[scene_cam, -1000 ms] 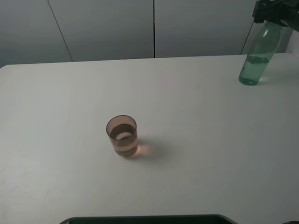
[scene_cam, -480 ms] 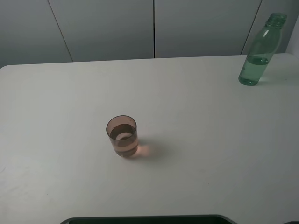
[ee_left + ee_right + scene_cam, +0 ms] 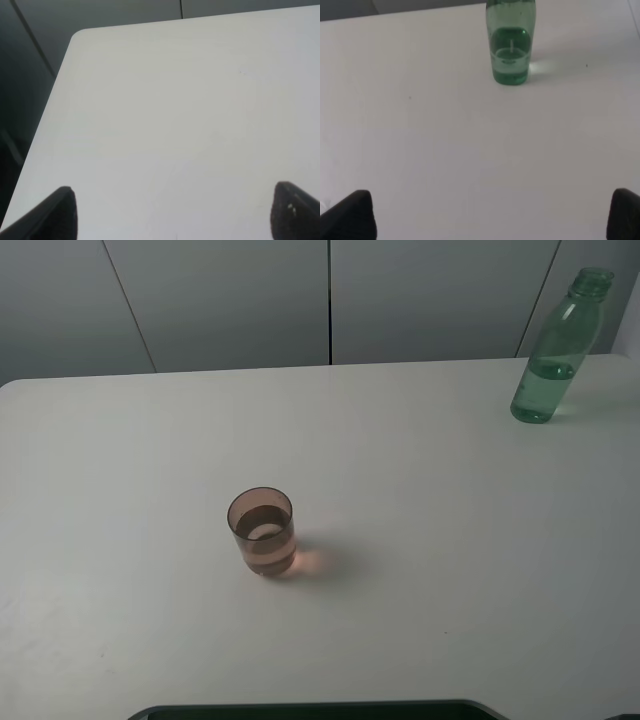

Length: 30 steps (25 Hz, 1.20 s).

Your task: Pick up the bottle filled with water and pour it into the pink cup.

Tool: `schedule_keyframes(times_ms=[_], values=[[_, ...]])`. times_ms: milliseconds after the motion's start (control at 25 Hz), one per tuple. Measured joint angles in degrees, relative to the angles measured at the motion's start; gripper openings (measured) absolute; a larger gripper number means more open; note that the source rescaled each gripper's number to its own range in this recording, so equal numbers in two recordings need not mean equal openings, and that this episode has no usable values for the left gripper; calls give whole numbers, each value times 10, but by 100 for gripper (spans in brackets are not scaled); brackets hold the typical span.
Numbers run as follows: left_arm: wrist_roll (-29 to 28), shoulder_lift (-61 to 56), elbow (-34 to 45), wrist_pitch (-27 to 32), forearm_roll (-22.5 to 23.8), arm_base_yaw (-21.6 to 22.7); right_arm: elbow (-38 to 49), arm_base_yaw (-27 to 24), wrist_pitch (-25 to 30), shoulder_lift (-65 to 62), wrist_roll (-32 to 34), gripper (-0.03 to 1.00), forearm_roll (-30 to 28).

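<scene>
Green and see-through, the bottle (image 3: 557, 352) stands upright at the far right corner of the white bench (image 3: 430, 540), uncapped, with water filling only its lower part. Well apart from it, toward the middle of the bench and a little to the left, the pink cup (image 3: 262, 531) stands upright too, brownish-pink and translucent, with liquid showing partway up its wall and a faint rosy glow on the bench just beside its base. Grey wall panels (image 3: 330, 300) rise behind the far edge of the bench.

Neither arm shows from the high camera. From the right wrist, the bottle (image 3: 510, 42) stands ahead on the bench, touched by nothing; the right gripper (image 3: 490, 215) has its jaws spread wide, the two dark fingertips (image 3: 350, 215) sitting at opposite corners of the picture with only bare bench between them, grasping nothing. From the left wrist, the left gripper (image 3: 172, 212) is likewise released, its dark fingertips (image 3: 55, 212) far apart over a bare stretch of bench near a rounded corner (image 3: 80, 35), and neither bottle nor cup comes into that view.
</scene>
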Motion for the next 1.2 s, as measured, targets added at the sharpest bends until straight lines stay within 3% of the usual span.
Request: schedule_keyframes(times_ms=[400, 760, 1200], values=[[0, 0, 0, 0, 0, 0, 124, 0, 3, -222, 0, 100, -1], [0, 0, 0, 0, 0, 0, 253, 0, -38, -405, -2, 100, -19], [0, 0, 0, 0, 0, 0, 335, 15, -55, -423, -2, 100, -32]])
